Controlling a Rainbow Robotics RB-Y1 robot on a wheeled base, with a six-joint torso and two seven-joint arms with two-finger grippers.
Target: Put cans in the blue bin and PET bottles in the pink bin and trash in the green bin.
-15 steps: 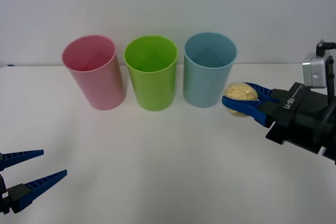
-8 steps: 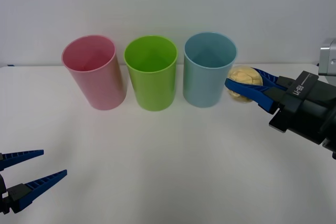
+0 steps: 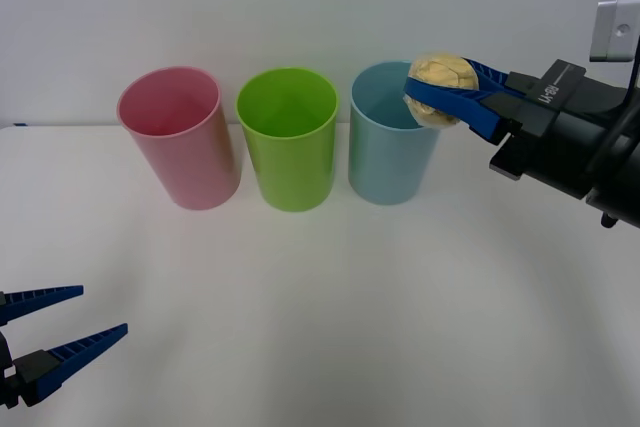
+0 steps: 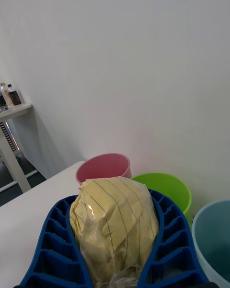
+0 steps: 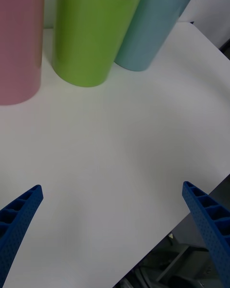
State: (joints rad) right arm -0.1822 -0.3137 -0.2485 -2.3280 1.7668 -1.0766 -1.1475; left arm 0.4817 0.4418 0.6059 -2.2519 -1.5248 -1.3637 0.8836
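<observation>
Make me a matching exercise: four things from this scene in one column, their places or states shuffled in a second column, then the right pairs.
Things
1. pink bin
2. green bin
3. trash
4. left hand

Places or states
A. held in the right hand, up at the blue bin's rim
B. open, well above the table's near left corner
C. middle of the row of three
D. leftmost in the row

Pairs: 1-D, 2-C, 3-A, 4-B
</observation>
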